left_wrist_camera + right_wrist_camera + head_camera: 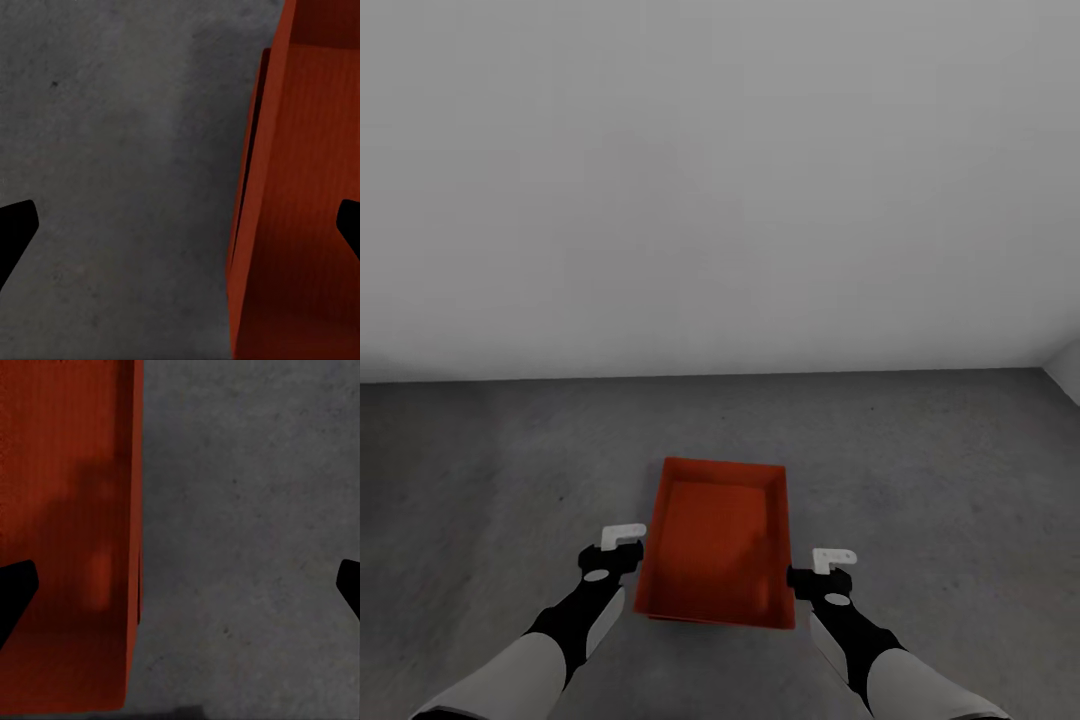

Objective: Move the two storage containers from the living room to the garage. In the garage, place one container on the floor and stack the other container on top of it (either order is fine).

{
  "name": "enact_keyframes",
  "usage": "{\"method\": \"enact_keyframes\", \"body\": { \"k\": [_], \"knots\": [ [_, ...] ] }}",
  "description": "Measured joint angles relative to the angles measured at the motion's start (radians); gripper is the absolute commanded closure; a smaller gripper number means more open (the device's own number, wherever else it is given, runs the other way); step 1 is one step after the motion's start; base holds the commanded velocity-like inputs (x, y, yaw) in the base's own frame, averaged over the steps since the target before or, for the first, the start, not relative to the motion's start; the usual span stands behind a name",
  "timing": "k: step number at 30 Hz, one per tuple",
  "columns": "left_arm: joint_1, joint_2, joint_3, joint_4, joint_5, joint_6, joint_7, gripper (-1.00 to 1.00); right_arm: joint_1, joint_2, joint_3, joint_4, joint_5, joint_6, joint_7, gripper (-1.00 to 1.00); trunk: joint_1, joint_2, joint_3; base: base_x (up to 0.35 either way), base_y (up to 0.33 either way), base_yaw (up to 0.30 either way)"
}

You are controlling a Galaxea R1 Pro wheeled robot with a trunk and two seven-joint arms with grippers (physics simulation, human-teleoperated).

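Two orange-red storage containers sit stacked on the dark grey garage floor [500, 470]. The upper container [715, 540] is open-topped and empty. From under its near left corner peeks the lower container's edge [656, 614], and the left wrist view shows a dark gap between the two walls [251, 150]. My left gripper [622, 545] is open beside the stack's left wall, its fingers straddling that wall [247, 225]. On the other side my right gripper [830, 565] is open too, astride the right wall [135, 547]. Neither gripper holds anything.
A plain light grey wall [720, 180] rises a short way behind the stack. It meets a side wall at the far right corner [1060, 365]. Mottled concrete spreads out on both sides of the containers.
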Motion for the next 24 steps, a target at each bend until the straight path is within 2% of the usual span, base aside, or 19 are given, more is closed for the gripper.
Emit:
{"method": "enact_keyframes", "body": {
  "k": [9, 24],
  "knots": [
    [0.0, -0.001, -0.001, 0.002, 0.0, -0.001, 0.0, -1.0, 0.0, -0.001, 0.0, 0.0, 0.001, 0.0, 0.0, -1.0, 0.0, 0.0, 0.0, -0.008, 0.0, 0.0],
    [0.0, -0.001, 0.001, 0.005, 0.003, 0.0, 0.003, -1.0, 0.0, 0.0, 0.0, 0.0, 0.001, 0.0, 0.0, -1.0, 0.001, 0.0, 0.0, -0.3, 0.092, 0.0]
  ]
}}
